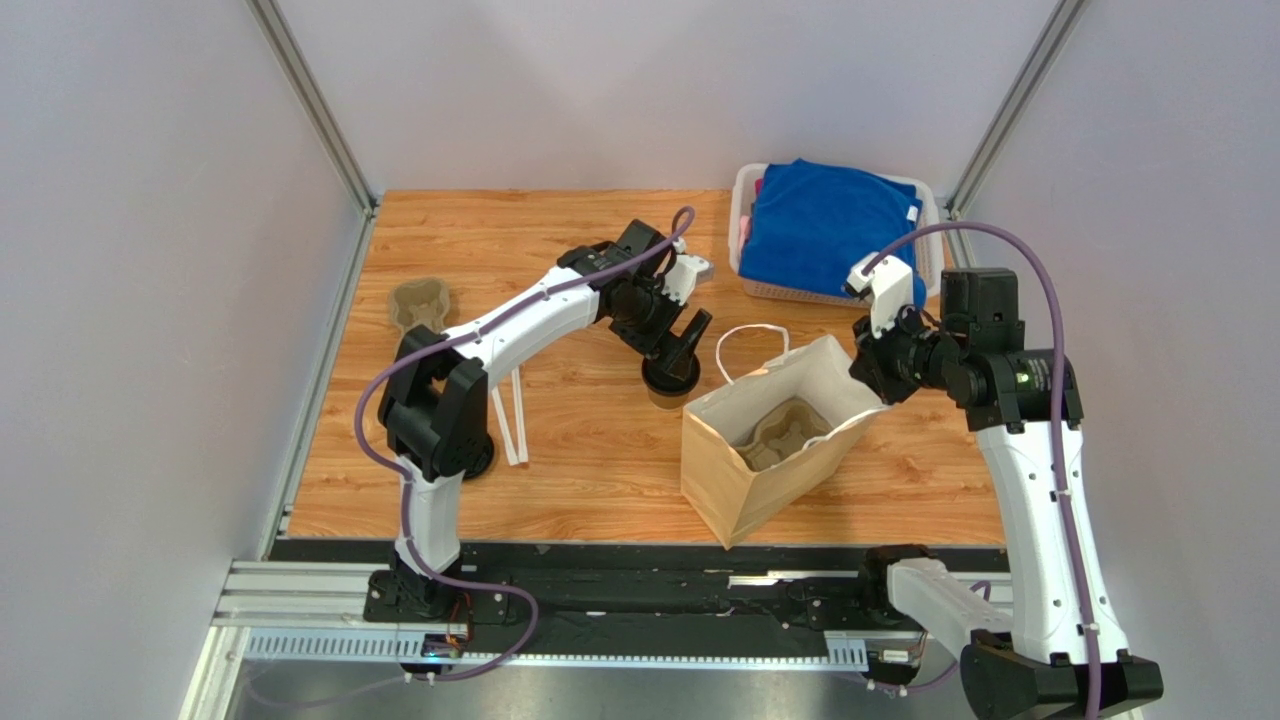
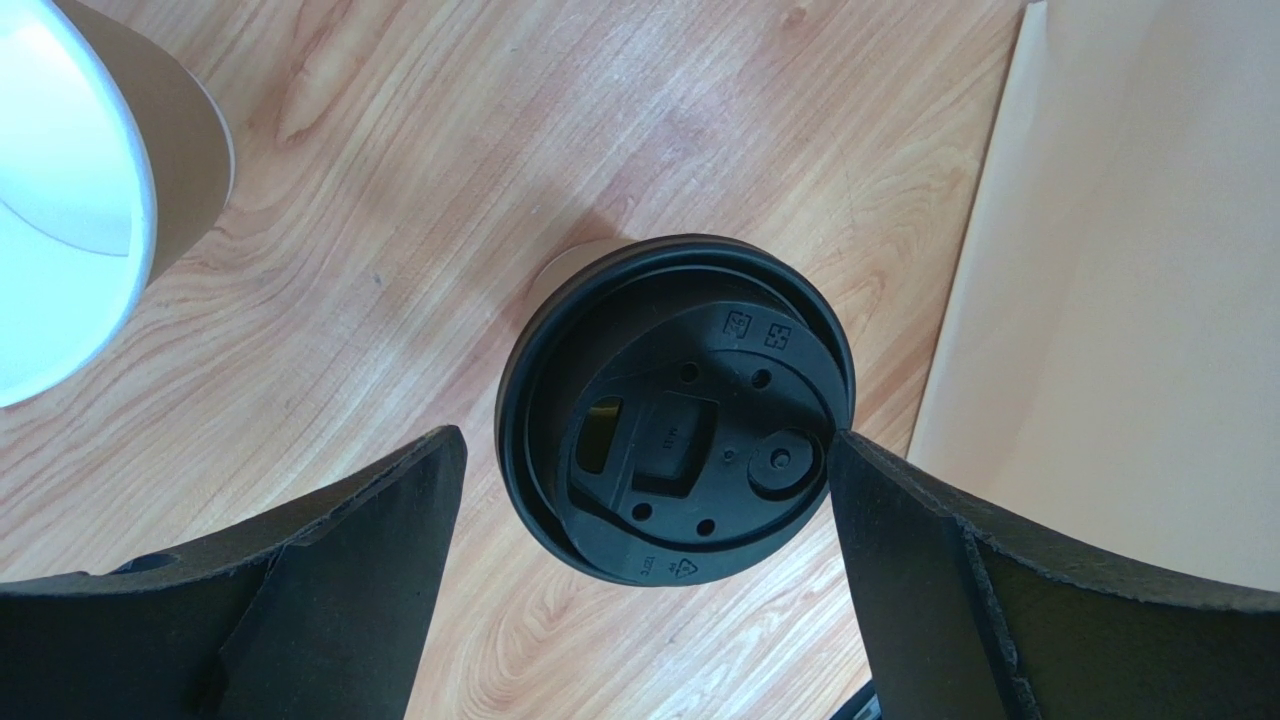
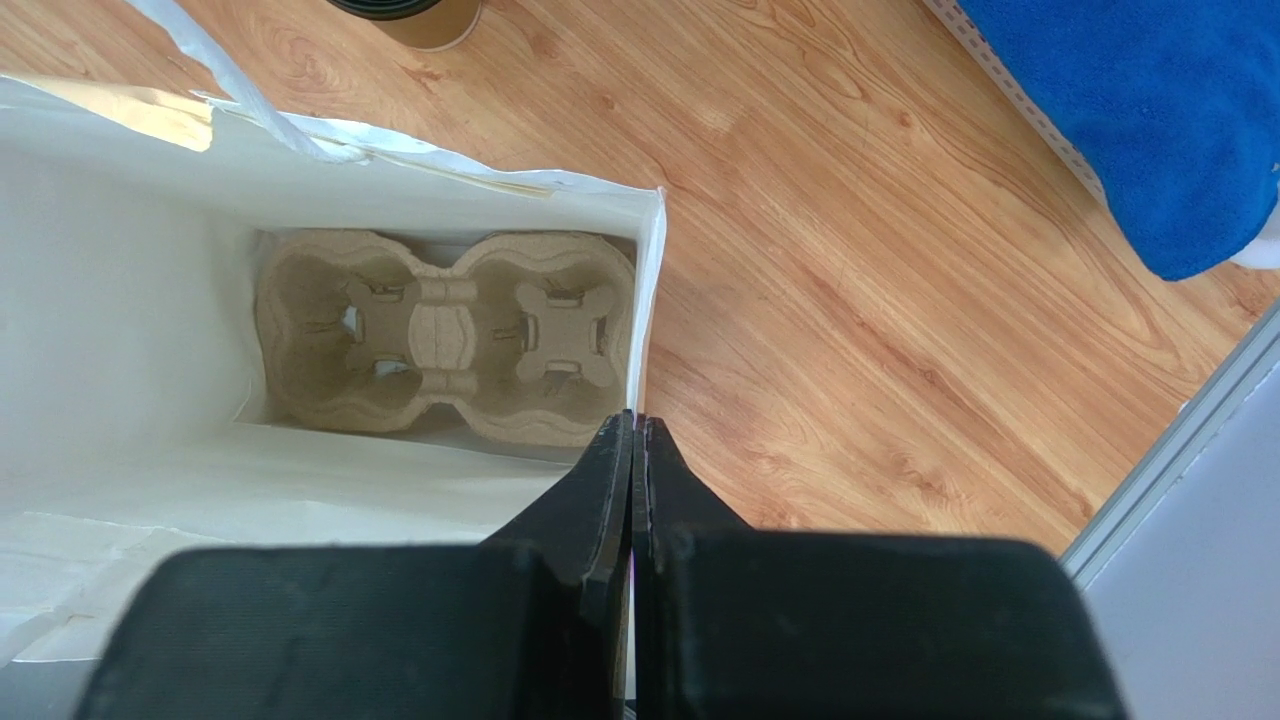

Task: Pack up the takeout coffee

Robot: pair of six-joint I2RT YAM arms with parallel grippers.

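- Two grippers, two states: the left gripper (image 1: 675,357) stood spread wide over the takeout coffee (image 1: 670,378), one finger on either side of its black lid.
- The coffee stood upright on the table (image 1: 451,225), just beside the paper bag (image 1: 729,473) and outside it.
- The right gripper (image 3: 634,438) was clenched on the bag's rim.
- The right wrist view showed the pulp cup carrier (image 3: 443,338) plainly (two wells, at the bag's bottom).
- Only the left wrist view showed a lidless cup (image 2: 90,165) near the coffee.

Bright, even, diffuse light; shadows soft, faint; wrist views slightly soft at bottom edge.
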